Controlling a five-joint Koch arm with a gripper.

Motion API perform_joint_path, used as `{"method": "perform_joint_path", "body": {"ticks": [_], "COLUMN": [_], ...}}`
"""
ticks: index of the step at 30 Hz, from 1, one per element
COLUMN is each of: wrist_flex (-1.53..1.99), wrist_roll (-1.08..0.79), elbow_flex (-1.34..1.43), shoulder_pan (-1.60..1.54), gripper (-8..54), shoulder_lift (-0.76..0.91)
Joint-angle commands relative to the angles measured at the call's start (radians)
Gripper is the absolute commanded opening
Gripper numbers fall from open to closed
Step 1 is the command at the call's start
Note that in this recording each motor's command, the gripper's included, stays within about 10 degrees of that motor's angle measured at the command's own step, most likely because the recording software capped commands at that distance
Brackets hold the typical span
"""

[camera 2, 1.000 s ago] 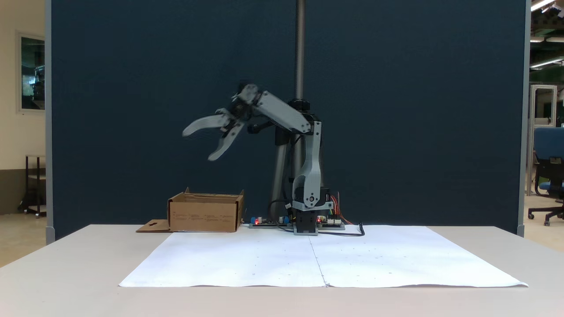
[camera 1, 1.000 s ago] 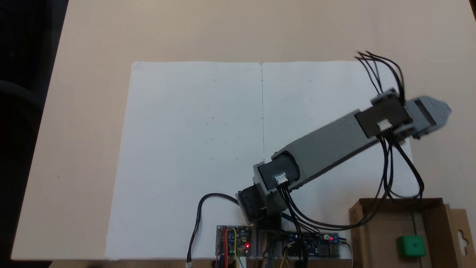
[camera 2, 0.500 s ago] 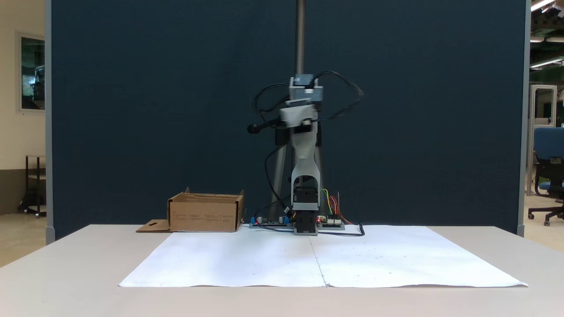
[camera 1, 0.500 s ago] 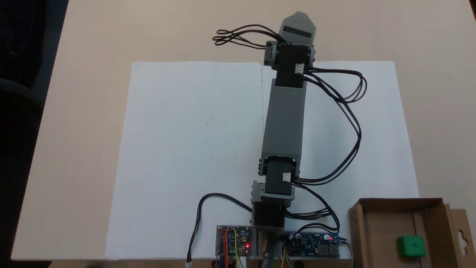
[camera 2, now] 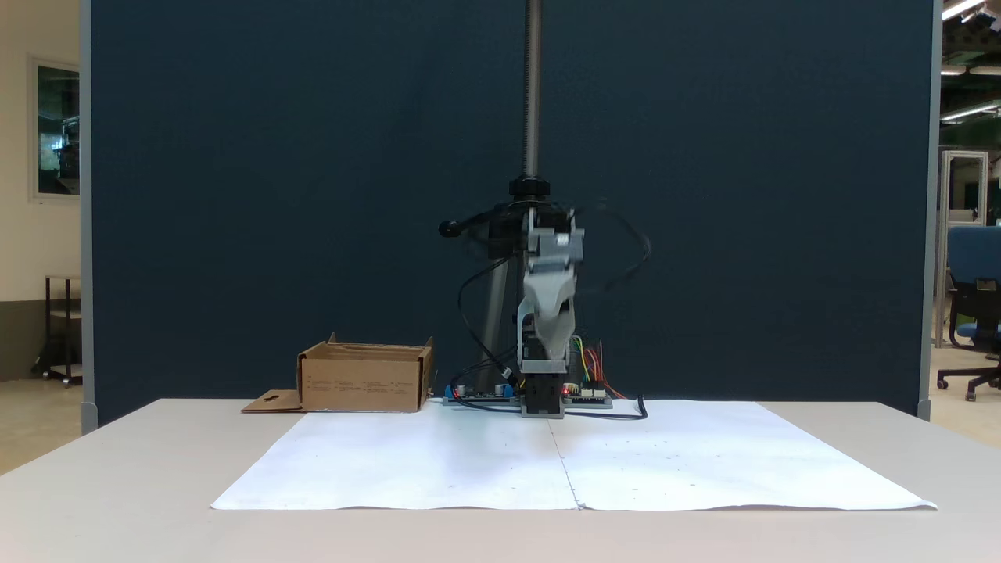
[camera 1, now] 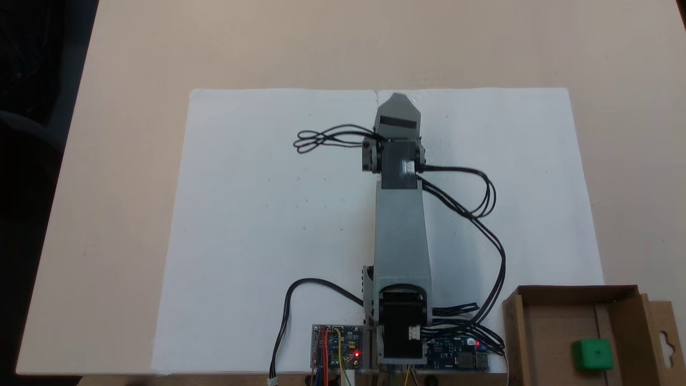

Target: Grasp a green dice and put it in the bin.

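Green dice [camera 1: 591, 354] inside bin [camera 1: 557, 300]; jaws state unclear, pointing at paper [camera 1: 257, 214].

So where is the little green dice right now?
The green dice sits inside the cardboard box, at the bottom right corner of the fixed view from above, to the right of the arm's base.

I am noting a dark blue partition [camera 2: 313, 156] standing behind my table [camera 2: 117, 485], with a grey pole [camera 2: 532, 86] rising at 12 o'clock. A blue office chair [camera 2: 970, 289] is sitting at 3 o'clock. Ceiling strip lights [camera 2: 966, 113] are glowing at 2 o'clock. A framed window [camera 2: 56, 129] is hanging at 10 o'clock.
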Motion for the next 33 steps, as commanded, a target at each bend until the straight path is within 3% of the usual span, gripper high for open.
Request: {"method": "perform_joint_path", "body": {"ticks": [1,9,17,25,33], "wrist_flex": [-0.162,-0.469,-0.748,-1.015,-1.297], "wrist_roll": [0.029,-0.080,-0.255,-0.264,-0.262], "elbow_flex": [0.029,0.192,0.534,0.804,1.008], "shoulder_pan": [0.009,0.071,-0.048,-0.021,0.058], "gripper": [46.7,46.5,43.9,44.0,44.1], "shoulder_lift": [0.048,0.077,0.158,0.282,0.298]}}
